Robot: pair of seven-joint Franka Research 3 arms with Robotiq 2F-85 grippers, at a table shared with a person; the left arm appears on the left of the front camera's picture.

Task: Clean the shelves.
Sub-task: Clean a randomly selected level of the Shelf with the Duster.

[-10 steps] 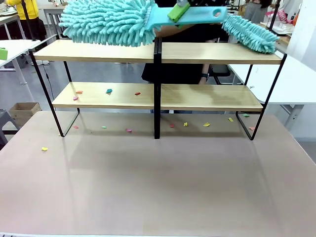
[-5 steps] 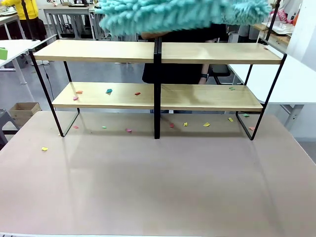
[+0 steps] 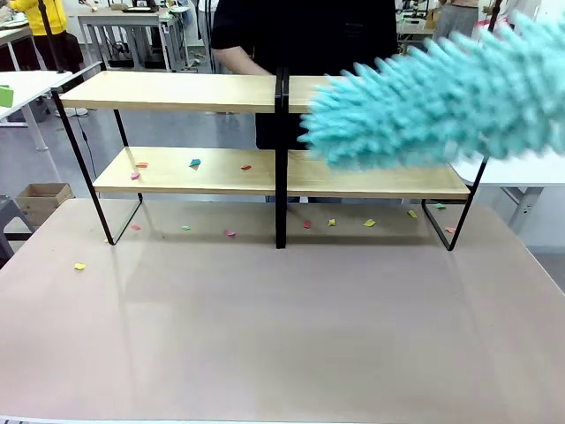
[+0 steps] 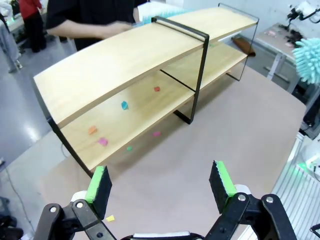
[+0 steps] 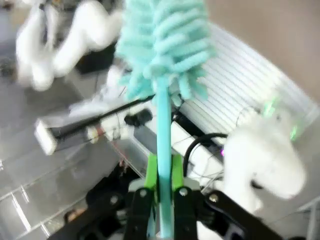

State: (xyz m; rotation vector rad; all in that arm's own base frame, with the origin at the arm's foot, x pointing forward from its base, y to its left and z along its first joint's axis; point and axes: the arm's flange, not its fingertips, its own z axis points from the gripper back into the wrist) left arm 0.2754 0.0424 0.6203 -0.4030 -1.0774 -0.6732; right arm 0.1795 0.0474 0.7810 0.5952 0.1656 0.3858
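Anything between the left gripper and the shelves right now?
Nothing visible. Only open tabletop lies between the open left gripper and the shelves. The teal duster sits at the edge of the left wrist view, off that line, and the person's arm is on the shelves' far side.

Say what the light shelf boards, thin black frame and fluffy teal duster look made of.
Light shelf boards: probably wood or laminate, pale matt grain. Thin black frame: likely painted metal, slim straight bars. Fluffy teal duster: soft chenille-like strands; its handle looks smooth plastic.
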